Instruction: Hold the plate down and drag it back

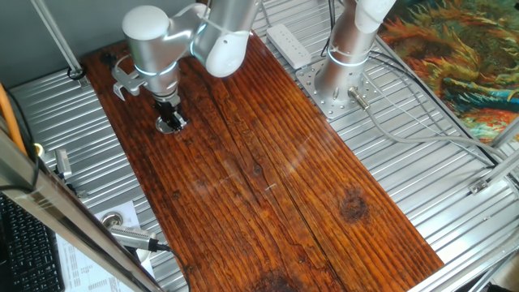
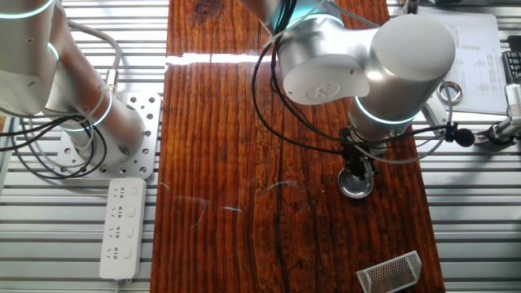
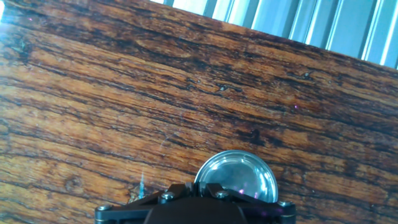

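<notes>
The plate [image 3: 239, 174] is a small round metal disc with a shiny rim, lying flat on the brown wooden board [image 3: 124, 93]. It also shows in one fixed view [image 1: 172, 125] and in the other fixed view [image 2: 356, 185]. My gripper [image 1: 169, 113] points straight down with its tip on the plate. In the other fixed view the gripper [image 2: 356, 172] stands at the disc's edge. In the hand view the gripper [image 3: 198, 190] has its two black fingers together, covering the plate's near edge. It grips nothing.
A white power strip [image 2: 122, 226] and the base of a second arm [image 2: 106, 134] lie beside the board. A bent metal mesh piece [image 2: 391, 273] lies at the board's corner. Ribbed metal table [image 1: 422, 178] surrounds the board. Papers [image 2: 472, 57] lie near the arm.
</notes>
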`<state>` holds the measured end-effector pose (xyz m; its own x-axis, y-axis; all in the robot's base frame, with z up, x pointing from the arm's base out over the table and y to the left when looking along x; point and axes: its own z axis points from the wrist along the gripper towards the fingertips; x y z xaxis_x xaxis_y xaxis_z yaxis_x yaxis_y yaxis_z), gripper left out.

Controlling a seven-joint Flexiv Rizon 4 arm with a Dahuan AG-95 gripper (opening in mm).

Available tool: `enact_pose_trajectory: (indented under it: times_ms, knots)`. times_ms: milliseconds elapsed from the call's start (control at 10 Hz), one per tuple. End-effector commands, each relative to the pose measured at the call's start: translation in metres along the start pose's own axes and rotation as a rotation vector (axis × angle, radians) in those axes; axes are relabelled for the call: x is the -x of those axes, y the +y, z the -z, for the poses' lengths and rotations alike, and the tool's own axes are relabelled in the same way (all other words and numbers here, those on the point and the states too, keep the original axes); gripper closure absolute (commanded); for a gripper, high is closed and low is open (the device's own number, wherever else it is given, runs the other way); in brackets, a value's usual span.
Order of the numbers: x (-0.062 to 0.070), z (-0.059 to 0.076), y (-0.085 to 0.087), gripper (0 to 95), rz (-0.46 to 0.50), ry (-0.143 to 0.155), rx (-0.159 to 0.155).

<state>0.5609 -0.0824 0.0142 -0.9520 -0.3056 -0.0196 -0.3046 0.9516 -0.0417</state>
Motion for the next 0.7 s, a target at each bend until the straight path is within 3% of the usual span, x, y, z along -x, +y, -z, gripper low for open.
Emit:
enact_pose_trajectory:
  times_ms: [100, 300, 700]
  knots:
    - [-0.0001, 0.0003, -0.0007, 95.0, -0.022, 0.005, -0.003]
    - [-0.0001, 0.0003, -0.0007, 95.0, 0.01, 0.006, -0.021]
    - [-0.0001, 0.0003, -0.0007, 95.0, 0.035, 0.019, -0.013]
